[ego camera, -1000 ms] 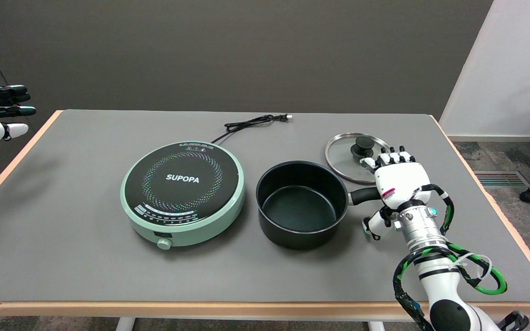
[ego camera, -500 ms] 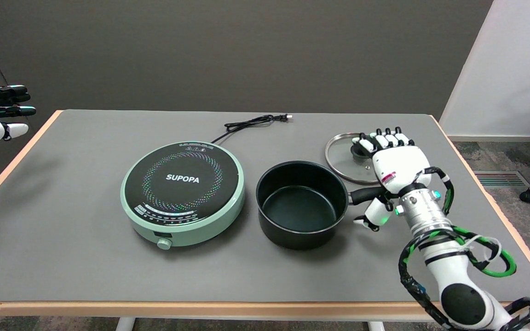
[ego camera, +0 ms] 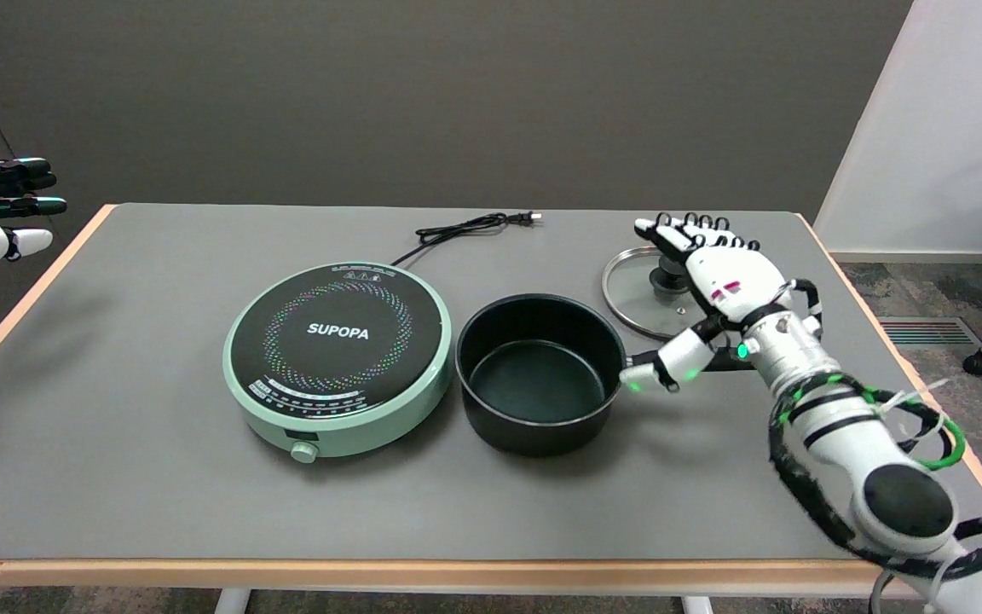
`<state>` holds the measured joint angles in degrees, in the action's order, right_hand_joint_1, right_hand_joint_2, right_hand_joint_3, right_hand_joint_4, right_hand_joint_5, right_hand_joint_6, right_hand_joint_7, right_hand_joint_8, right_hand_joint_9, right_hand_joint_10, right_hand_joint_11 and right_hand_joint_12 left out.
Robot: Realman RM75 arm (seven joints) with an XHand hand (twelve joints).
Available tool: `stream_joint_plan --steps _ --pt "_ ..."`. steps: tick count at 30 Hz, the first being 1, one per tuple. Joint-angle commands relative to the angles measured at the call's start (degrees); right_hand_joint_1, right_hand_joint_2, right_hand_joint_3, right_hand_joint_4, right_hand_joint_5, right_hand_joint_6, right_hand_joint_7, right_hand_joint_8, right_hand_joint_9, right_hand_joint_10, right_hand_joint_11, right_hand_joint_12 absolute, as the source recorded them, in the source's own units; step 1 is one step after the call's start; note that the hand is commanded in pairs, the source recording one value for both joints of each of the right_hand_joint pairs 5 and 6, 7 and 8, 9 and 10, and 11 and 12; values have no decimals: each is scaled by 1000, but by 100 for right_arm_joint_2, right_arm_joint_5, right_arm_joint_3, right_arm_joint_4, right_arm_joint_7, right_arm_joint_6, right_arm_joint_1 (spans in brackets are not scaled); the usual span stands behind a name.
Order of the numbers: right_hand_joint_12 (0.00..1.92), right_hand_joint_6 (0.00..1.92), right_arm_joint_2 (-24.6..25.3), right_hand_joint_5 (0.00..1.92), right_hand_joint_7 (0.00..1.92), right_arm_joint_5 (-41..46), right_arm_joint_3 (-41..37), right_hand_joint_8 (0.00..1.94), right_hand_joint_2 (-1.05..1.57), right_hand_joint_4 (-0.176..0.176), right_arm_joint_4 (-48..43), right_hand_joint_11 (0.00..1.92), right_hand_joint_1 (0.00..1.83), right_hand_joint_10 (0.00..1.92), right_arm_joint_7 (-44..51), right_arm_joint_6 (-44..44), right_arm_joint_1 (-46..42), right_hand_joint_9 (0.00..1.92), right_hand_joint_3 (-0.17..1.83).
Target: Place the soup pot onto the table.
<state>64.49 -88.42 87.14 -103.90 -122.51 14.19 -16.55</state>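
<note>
Already the soup pot point(ego camera: 538, 372) sits on the table point(ego camera: 158, 503) — the released right hand point(ego camera: 717, 286), fingers spread, could bump its handle.

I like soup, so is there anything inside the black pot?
No soup. The soup pot looks empty: only its dark bare bottom shows. The near wall hides a thin strip of the floor, so that bit cannot be seen. Its lid lies on the table behind it.

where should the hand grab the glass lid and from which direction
By the black knob at the centre of the glass lid, coming from above. The lid lies flat on the table with its rim low, so the raised knob looks like the only part offering purchase.
</note>
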Motion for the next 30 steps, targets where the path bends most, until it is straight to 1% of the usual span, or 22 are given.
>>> stream_joint_plan --steps 1,3,4,5,7,10,18,19,20,26,30 --pt "159 159 -159 159 159 3146 -1894 159 97 176 -260 159 817 159 436 -1888 377 159 411" --pt "161 161 -151 161 161 3264 -2123 161 175 176 -260 161 795 161 455 -1894 387 161 363" --pt "164 164 -150 164 164 3432 -2273 164 264 176 -260 164 770 164 466 -1943 389 164 318" --pt "163 163 -150 163 163 3554 -2367 163 352 170 -260 163 749 163 468 -2001 389 163 276" --pt "160 160 -150 160 160 3775 -2535 160 446 161 -252 160 731 160 438 -2216 375 160 250" --pt "162 162 -156 162 162 3939 -2859 162 479 154 -252 162 730 162 436 -2503 379 162 254" --pt "176 176 -136 176 176 4419 -3435 176 580 144 -231 176 669 176 434 -2703 253 176 244" --pt "179 179 -128 179 179 4452 -3455 179 612 140 -223 179 654 179 442 -2703 233 179 223" --pt "181 181 -109 181 181 4500 -3480 181 642 109 -203 181 634 181 456 -2703 205 181 201" --pt "182 182 12 182 182 4547 -3724 182 789 109 -197 182 602 182 460 -2703 -36 182 140" --pt "181 181 110 181 181 4896 -3982 181 873 110 -64 181 584 181 428 -2896 -193 181 123"
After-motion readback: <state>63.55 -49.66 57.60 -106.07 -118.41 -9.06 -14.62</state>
